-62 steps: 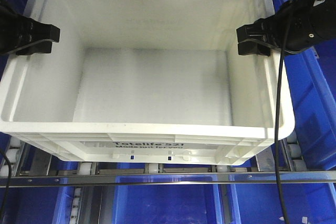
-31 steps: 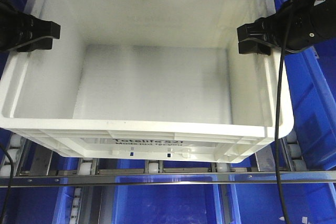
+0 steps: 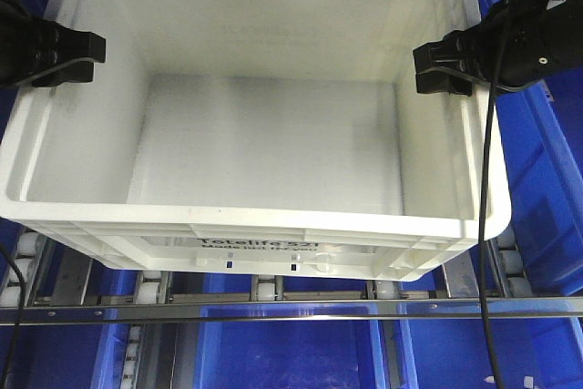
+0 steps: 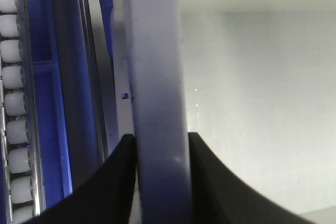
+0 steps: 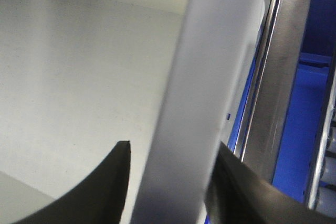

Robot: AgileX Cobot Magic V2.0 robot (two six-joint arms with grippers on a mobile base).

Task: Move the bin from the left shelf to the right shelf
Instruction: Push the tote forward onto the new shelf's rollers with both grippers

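Both hands are clenched on the bin (image 3: 264, 161), one on each short wall. From the front view, the left hand (image 3: 86, 54) pinches the rim at the picture's left, and the right hand (image 3: 435, 66) pinches the opposite rim, roughly level with it. Holding it at matching spots on facing walls looks meant to keep the big empty tote balanced and level while it is carried. The bin sits over the roller rails (image 3: 264, 291) of the shelf, its printed side toward the camera, with blue bins (image 3: 547, 179) around and below it. Whether its base touches the rollers cannot be told from here.

Through the left wrist camera, the two black fingers (image 4: 118, 177) straddle the bin's rim (image 4: 157, 103), one outside and one inside, pressed tight against it. A row of white rollers (image 4: 13, 129) runs along the far left, beside a blue bin.

Through the right wrist camera, the fingers (image 5: 105, 182) likewise flank the rim (image 5: 205, 103); the outer one touches the wall, while the inner one shows a sliver of gap, so the grip seems lighter there. A metal shelf rail (image 5: 278, 93) runs just beside the bin's outside wall, which could snag the tote if it swings sideways.
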